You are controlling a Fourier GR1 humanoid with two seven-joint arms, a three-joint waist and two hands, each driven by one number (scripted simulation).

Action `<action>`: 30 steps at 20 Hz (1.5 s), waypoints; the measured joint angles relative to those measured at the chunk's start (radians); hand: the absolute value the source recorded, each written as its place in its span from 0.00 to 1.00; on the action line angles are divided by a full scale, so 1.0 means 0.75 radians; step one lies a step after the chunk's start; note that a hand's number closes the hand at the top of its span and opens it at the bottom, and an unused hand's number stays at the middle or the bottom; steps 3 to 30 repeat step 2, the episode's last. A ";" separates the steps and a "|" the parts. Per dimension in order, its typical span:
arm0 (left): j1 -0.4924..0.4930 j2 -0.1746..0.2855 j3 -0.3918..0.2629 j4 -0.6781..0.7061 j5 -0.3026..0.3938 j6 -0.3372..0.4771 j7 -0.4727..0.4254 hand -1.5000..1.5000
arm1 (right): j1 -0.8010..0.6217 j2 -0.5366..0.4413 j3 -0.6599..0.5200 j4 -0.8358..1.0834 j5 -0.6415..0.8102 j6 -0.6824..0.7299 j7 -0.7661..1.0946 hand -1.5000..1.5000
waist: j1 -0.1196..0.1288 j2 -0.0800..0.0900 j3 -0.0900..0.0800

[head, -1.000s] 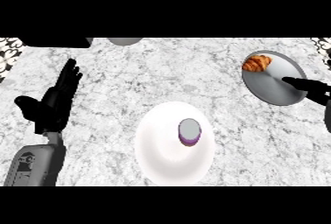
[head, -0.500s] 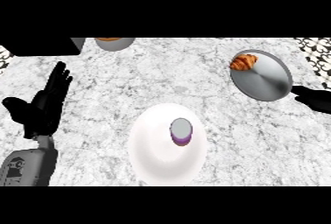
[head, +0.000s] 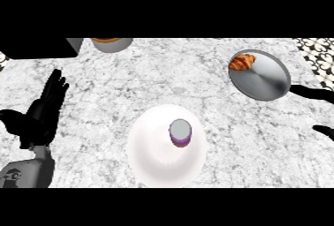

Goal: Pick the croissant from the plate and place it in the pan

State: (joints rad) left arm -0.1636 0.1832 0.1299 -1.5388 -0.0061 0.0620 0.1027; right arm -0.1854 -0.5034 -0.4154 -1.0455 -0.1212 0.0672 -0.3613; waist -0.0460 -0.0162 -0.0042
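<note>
The croissant (head: 241,62) lies on the upper left part of a grey round plate (head: 264,81) at the upper right of the counter. Of my right hand (head: 312,92) only a straight finger and the thumb tip show at the right edge, just right of the grey plate, holding nothing and apart from the croissant. My left hand (head: 40,115) rests open at the left edge, fingers up. No pan can be told apart for certain in this view.
A large white plate (head: 157,154) sits at the centre front with a small purple and grey cup (head: 180,133) on it. A grey bowl (head: 112,44) with something orange stands at the back left, beside a black block (head: 36,47).
The view has shifted, so more of the back bowl has come into sight. My right hand has drawn back from the grey plate toward the right edge. The croissant has stayed on its plate.
</note>
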 measured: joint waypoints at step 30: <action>-0.014 -0.001 -0.004 0.001 0.000 0.000 0.014 0.50 | 0.109 0.034 0.019 -0.195 -0.001 -0.032 0.084 0.00 | 0.004 0.003 0.001</action>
